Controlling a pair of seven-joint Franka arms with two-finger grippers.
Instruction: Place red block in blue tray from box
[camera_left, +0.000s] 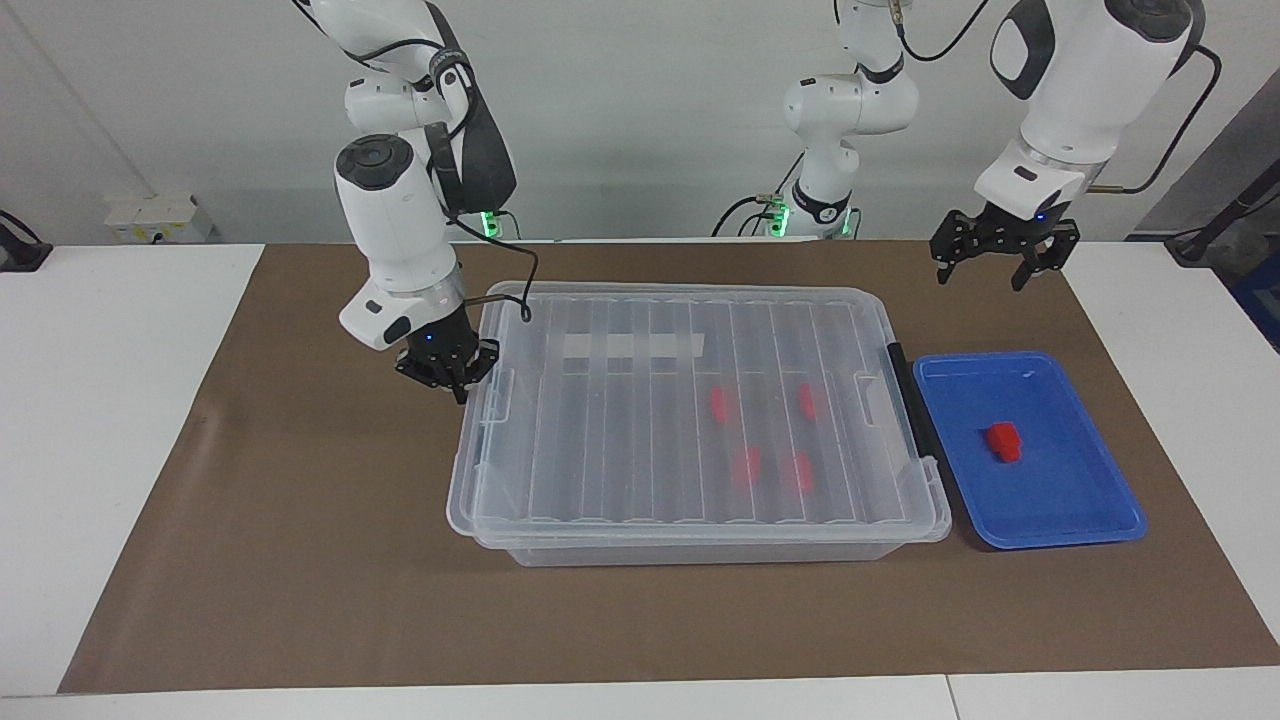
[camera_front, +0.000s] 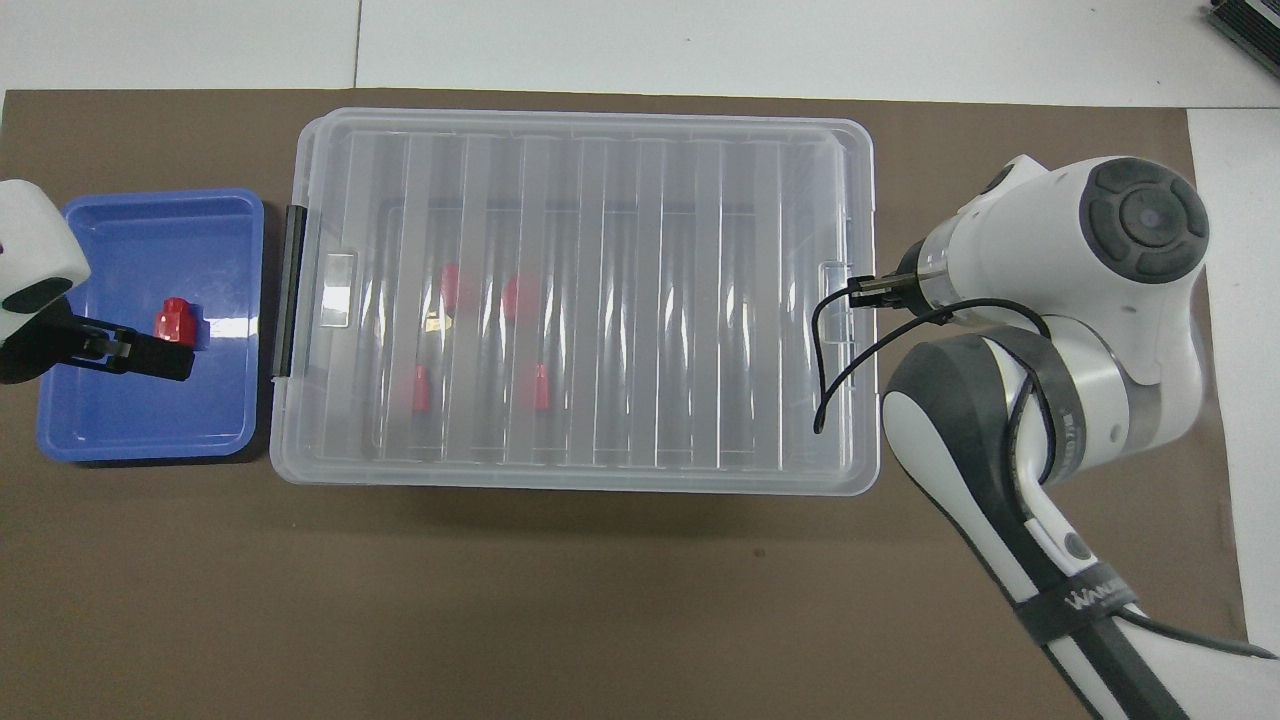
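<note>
Nearest the robots: the left gripper (camera_left: 988, 262) hangs empty in the air, fingers spread wide apart, over the blue tray (camera_left: 1060, 525). It touches nothing. Judged: its share of the job is finished.

Next out: the right gripper (camera_left: 447, 373) sits low at the end of the box (camera_left: 700, 548) toward the right arm's end of the table, fingertips pinched together against the edge of the lid (camera_left: 640, 440). Whether they nip the lid's tab or merely press on it, I cannot tell. Judged: it is there to seat or slide the lid.

Lid lies flat and square over the box. Four red blocks show through it, on the box floor toward the tray end.

Blue tray stands just beside the box's black handle bar (camera_left: 908, 398), at the left arm's end. The red block (camera_left: 1003, 441) rests loose on the tray floor, about mid-tray, clear of the rim.

Judged: placement done; only release of the lid is left.
</note>
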